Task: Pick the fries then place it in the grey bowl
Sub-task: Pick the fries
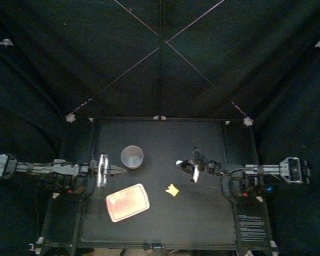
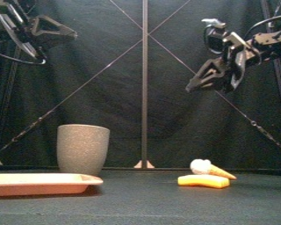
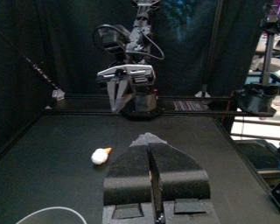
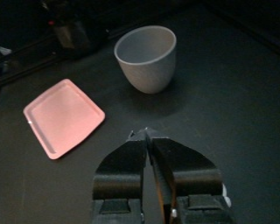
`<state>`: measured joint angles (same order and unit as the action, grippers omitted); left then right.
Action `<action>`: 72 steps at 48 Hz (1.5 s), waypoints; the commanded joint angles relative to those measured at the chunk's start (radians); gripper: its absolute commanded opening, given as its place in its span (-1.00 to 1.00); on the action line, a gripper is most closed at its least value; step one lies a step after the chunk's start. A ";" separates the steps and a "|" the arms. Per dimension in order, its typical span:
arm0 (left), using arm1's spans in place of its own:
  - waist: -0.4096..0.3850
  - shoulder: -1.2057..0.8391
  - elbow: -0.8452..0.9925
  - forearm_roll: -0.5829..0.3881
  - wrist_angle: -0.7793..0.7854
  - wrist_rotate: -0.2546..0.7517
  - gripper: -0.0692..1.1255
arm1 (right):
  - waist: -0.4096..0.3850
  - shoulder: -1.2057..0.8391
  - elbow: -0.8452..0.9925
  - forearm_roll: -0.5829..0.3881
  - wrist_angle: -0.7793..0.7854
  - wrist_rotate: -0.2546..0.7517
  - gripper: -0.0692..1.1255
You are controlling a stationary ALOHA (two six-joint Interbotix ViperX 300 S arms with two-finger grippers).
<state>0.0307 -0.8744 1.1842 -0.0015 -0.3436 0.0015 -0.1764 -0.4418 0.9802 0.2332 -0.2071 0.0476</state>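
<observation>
1. We see the yellow fries (image 1: 171,190) lying flat on the tabletop (image 1: 203,215), a little right of the middle and toward the front. Nothing is gripping them.
2. The grey speckled cup (image 1: 132,156) stands upright behind and to the left of the fries, well apart from them.
3. The pink tray (image 1: 127,204) lies flat at the front left, in front of the cup and left of the fries.
4. In the front view a small whitish toy (image 2: 205,167) lies just behind the fries. We cannot tell whether the two touch.
5. The left hand (image 3: 154,144) is raised above the tabletop's left side. Its jaws are pressed together and hold nothing.
6. The right hand (image 4: 146,136) hangs high over the right side. Its jaws are also closed together and empty, and it faces the cup and tray.
</observation>
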 commanded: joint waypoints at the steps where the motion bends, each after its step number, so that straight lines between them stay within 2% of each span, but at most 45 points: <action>1: 0.006 0.020 -0.034 0.012 -0.014 0.002 -0.92 | -0.006 0.051 -0.052 0.020 0.006 -0.002 0.53; 3: 0.008 0.023 -0.034 0.015 -0.014 0.002 -0.92 | -0.006 0.075 -0.064 0.028 0.014 0.000 0.75; 6: 0.011 0.026 -0.032 0.018 -0.015 0.002 -0.92 | -0.002 0.103 -0.075 0.034 0.025 0.000 0.92; 15: 0.025 0.028 -0.015 0.017 -0.014 0.002 -0.92 | 0.054 0.207 -0.156 0.057 0.172 0.003 0.88; 21: 0.035 0.028 -0.009 0.015 -0.015 0.002 -0.92 | 0.091 0.253 -0.241 0.067 0.443 0.005 0.88; 29: 0.046 0.028 -0.009 0.015 -0.015 0.002 -0.92 | 0.091 0.305 -0.344 0.095 0.923 0.011 0.88; 34: 0.048 0.028 -0.008 0.015 -0.015 0.002 -0.92 | 0.091 0.350 -0.393 0.115 1.063 0.040 0.87; 38: 0.048 0.028 -0.005 0.015 -0.015 0.002 -0.92 | 0.089 0.379 -0.422 0.097 1.068 0.117 0.87; 43: 0.049 0.028 0.002 0.015 -0.015 0.002 -0.92 | 0.091 0.414 -0.453 -0.026 1.066 0.239 0.87; 47: 0.049 0.028 0.006 0.014 -0.015 0.002 -0.92 | 0.100 0.440 -0.468 -0.141 1.049 0.374 0.87; 51: 0.051 0.028 0.011 0.014 -0.015 0.002 -0.92 | 0.155 0.463 -0.479 -0.275 1.005 0.561 0.87; 59: 0.061 0.028 0.017 0.015 -0.015 0.002 -0.92 | 0.247 0.489 -0.476 -0.433 0.923 0.781 0.87; 64: 0.069 0.028 0.017 0.015 -0.015 0.000 -0.92 | 0.281 0.506 -0.466 -0.439 0.888 0.853 0.87; 72: 0.071 0.028 0.018 0.015 -0.015 0.000 -0.92 | 0.293 0.534 -0.465 -0.423 0.861 0.854 0.87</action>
<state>0.0982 -0.8498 1.2164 0.0123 -0.3497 0.0015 0.1181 0.1043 0.5246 -0.1948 0.6657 0.9004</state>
